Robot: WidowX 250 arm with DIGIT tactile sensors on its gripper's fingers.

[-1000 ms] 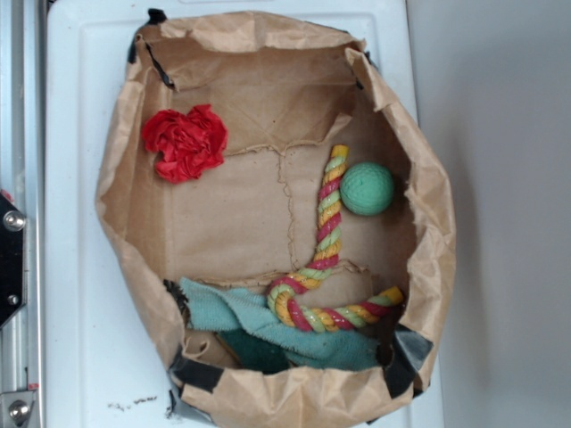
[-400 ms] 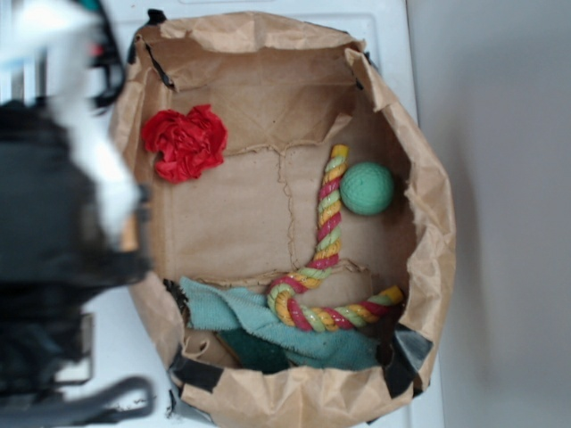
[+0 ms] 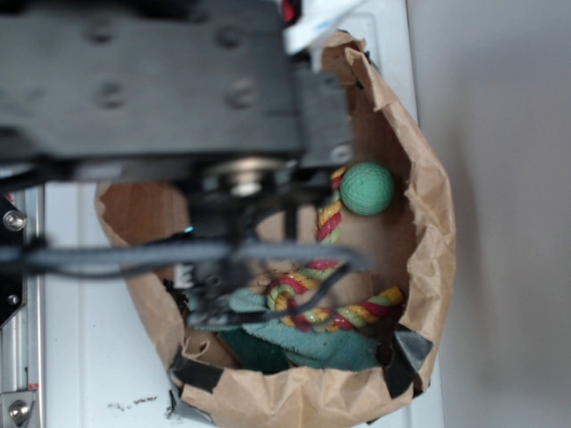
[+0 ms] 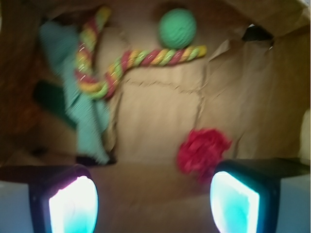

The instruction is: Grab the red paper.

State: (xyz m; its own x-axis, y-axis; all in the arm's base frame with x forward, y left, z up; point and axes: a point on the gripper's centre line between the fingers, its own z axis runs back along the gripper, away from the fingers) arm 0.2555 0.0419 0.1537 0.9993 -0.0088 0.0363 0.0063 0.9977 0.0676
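The red paper (image 4: pixel 203 151) is a crumpled bright red wad lying on the brown floor of the paper bag (image 4: pixel 160 116). It shows in the wrist view just ahead of the right fingertip. My gripper (image 4: pixel 153 204) hangs above the bag floor, open, with nothing between its two glowing fingertips (image 4: pixel 74 206). In the exterior view the black arm (image 3: pixel 152 80) covers the upper left of the bag, and the red paper is hidden behind it.
A green ball (image 3: pixel 367 188) lies near the right wall of the bag (image 3: pixel 433 232). A red-yellow-green twisted rope (image 3: pixel 326 303) curls over a teal cloth (image 3: pixel 303 343) at the near end. The bag sits on a white surface (image 3: pixel 89 357).
The arm has swung in from the left over the bag, now covering its upper left part and hiding the red paper in the exterior view. Ball, rope and cloth have not moved.
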